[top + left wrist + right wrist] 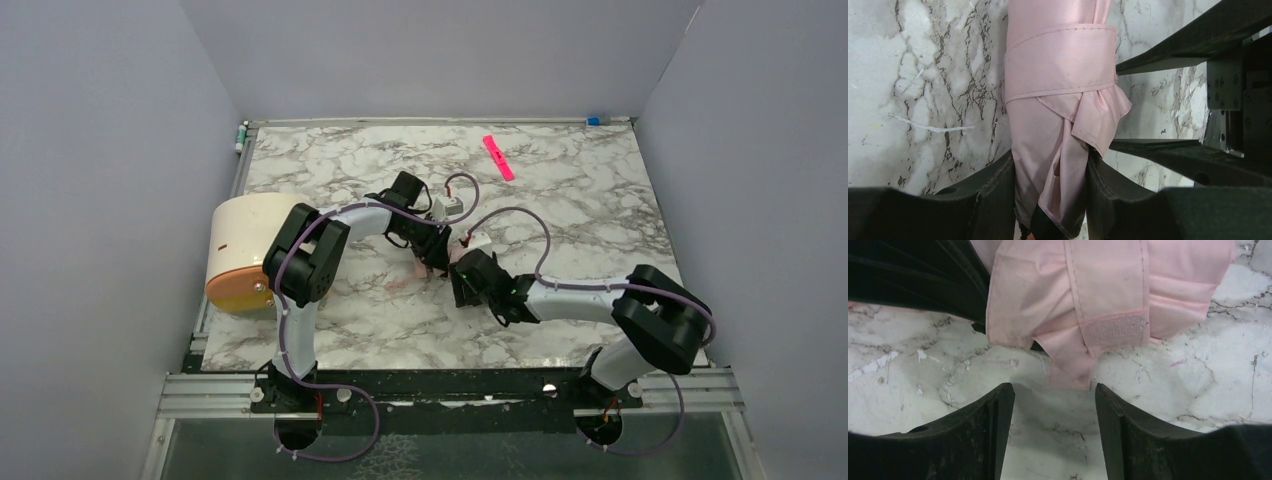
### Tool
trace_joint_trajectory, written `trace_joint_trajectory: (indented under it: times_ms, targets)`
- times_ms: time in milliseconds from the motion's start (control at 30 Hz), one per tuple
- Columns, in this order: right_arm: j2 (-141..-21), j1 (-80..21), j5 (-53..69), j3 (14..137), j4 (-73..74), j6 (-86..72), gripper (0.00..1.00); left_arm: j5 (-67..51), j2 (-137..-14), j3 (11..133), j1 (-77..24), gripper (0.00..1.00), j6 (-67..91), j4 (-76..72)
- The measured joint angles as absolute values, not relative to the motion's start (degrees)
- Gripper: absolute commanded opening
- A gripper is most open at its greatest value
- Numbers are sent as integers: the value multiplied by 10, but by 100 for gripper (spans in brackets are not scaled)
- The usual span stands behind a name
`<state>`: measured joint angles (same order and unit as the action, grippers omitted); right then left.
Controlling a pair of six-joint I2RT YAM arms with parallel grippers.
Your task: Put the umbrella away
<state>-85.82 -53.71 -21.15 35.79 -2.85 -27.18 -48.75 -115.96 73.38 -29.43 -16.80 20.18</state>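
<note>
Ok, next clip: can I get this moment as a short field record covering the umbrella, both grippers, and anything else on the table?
umbrella: folded, pale pink, strap wrapped round it, on the marble table
left gripper: shut on the umbrella, fabric clamped between its jaws
right gripper: open, nothing between its jaws, just short of the umbrella
other items: cream cylinder with orange end at the table's left edge; bright pink strip at the far side

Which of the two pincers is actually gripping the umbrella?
The left pincer: it is clamped on both sides of the pale pink fabric folding umbrella. The right pincer is open, just short of the fabric.
</note>
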Motion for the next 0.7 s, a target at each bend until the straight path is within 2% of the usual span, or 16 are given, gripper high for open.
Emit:
trace_joint_trajectory:
  times_ms: [167,700]
  targets:
    - [-902,-551,-259,402,0,-285,58,-488,-1160,734,-293,0,-167,202]
    - [-923,-552,-302,416,8,-343,40,-488,-1160,734,-289,0,-167,202]
